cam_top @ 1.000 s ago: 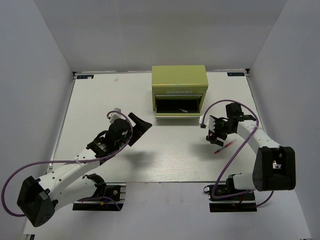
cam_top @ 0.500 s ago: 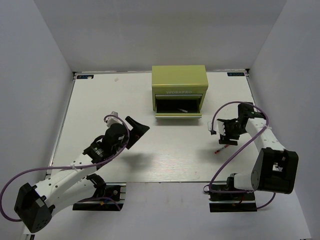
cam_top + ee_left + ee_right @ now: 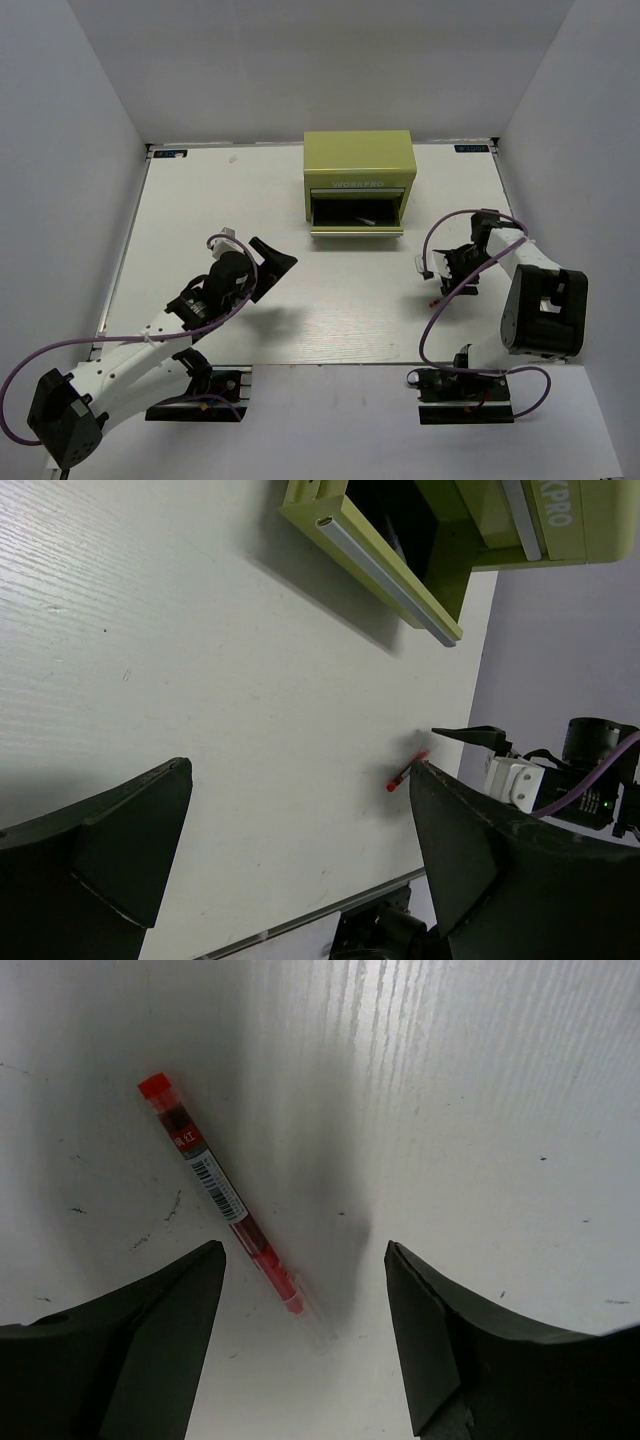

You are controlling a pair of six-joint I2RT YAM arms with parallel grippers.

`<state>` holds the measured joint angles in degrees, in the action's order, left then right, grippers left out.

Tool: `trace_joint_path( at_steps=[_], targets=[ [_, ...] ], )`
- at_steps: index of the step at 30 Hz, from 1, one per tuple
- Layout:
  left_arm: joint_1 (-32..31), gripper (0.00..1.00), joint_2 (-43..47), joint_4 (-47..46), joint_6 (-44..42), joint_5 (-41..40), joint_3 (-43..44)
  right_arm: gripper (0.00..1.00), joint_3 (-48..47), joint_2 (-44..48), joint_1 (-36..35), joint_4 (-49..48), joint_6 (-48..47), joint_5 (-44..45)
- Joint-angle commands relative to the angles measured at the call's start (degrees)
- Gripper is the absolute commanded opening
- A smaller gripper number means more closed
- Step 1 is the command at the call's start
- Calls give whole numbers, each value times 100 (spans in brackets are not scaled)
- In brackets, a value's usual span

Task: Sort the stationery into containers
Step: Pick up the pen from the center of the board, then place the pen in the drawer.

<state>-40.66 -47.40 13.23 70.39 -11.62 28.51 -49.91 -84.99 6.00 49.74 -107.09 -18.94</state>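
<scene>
A red pen (image 3: 220, 1195) with a clear cap lies flat on the white table; it also shows in the top view (image 3: 434, 299) and the left wrist view (image 3: 404, 774). My right gripper (image 3: 302, 1250) is open just above it, with the pen's clear end between the fingers, touching neither. It sits right of the table's middle (image 3: 450, 268). The olive chest (image 3: 358, 172) stands at the back with its lower drawer (image 3: 355, 228) pulled open. My left gripper (image 3: 270, 262) hangs open and empty over the table left of middle. No other pens or markers are in view.
The drawer's inside is dark, with a pale item (image 3: 366, 220) lying in it. In the left wrist view the drawer's front rail (image 3: 380, 565) juts out. Purple cables loop beside both arms. White walls close in the table on three sides.
My right gripper has shifted a little right and nearer, and its arm has folded back toward the right edge. My left gripper has drawn back slightly toward its base. The pen stays on the table.
</scene>
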Motion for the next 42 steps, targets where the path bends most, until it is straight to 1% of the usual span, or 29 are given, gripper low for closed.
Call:
trace_joint_path(
  at_steps=[1, 4, 7, 8, 9, 13, 17, 18, 20, 21, 24, 25, 27, 28, 29, 30, 31, 32, 33, 34, 35, 37, 38, 39, 41, 42],
  targets=[
    [24, 100, 55, -75, 1, -104, 40, 71, -71, -88, 15, 106, -408, 57],
    [24, 100, 55, -75, 1, -104, 40, 70, -107, -193, 15, 133, -497, 92],
    [24, 100, -6, -128, 1, -104, 40, 65, -107, -342, 15, 159, -585, 154],
    [24, 100, -6, -128, 1, -104, 40, 65, -107, -421, 15, 194, -611, 154],
    [24, 100, -59, -128, 1, -104, 101, 62, -124, -474, 7, 221, -646, 180],
    [24, 100, -121, -128, 1, -104, 102, 58, -142, -720, -11, 466, -910, 303],
    [24, 100, -173, -181, 1, -51, 155, 50, -194, -992, -11, 642, -955, 426],
    [24, 100, -226, -181, 1, -51, 155, 45, -221, -1019, -11, 643, -963, 435],
    [24, 100, -226, -181, 1, -51, 155, 37, -203, -1054, -2, 616, -893, 435],
    [24, 100, -226, -181, 1, -51, 155, 30, -203, -1072, -2, 616, -875, 418],
    [24, 100, -279, -234, 1, -51, 155, 22, -160, -1011, -29, 573, -770, 277],
    [24, 100, -331, -286, 53, -51, 155, 17, -151, -967, -29, 607, -709, 242],
    [24, 100, -410, -356, 54, -51, 207, 12, -212, -914, -55, 651, -647, 49],
    [24, 100, -411, -409, 54, -51, 207, 8, -299, -818, -81, 747, -542, -195],
    [24, 100, -472, -409, 54, -51, 207, 8, -361, -791, -99, 783, -480, -294],
    [24, 100, -542, -470, 54, -51, 207, 6, -518, -730, -186, 835, -410, -408],
    [24, 100, -543, -523, 54, -51, 207, 6, -720, -625, -222, 940, -122, -809],
    [24, 100, -630, -628, 54, 1, 207, 3, -957, -598, -300, 994, -41, -926],
    [24, 100, -735, -681, 54, 2, 207, 3, -1064, -528, -336, 1064, 29, -1040],
    [24, 100, -797, -743, 54, 2, 207, 3, -1186, -475, -423, 1099, 326, -1407],
    [24, 100, -858, -865, 54, 54, 207, 2, -1544, -440, -511, 1100, 433, -1524],
    [24, 100, -990, -980, 54, 107, 260, 2, -1758, -378, -582, 1065, 820, -1805],
    [24, 100, -1130, -1085, 54, 107, 260, 2, -2081, -308, -852, 986, 934, -2067],
    [24, 100, -1201, -1086, 54, 168, 321, 2, -2189, -308, -924, 942, 1344, -2166],
    [24, 100, -1403, -1235, 54, 238, 374, 3, -2592, -307, -1206, 608, 1698, -2420],
    [24, 100, -1456, -1236, 54, 291, 374, 3, -2794, -325, -1276, 538, 2231, -2465]
  ],
)
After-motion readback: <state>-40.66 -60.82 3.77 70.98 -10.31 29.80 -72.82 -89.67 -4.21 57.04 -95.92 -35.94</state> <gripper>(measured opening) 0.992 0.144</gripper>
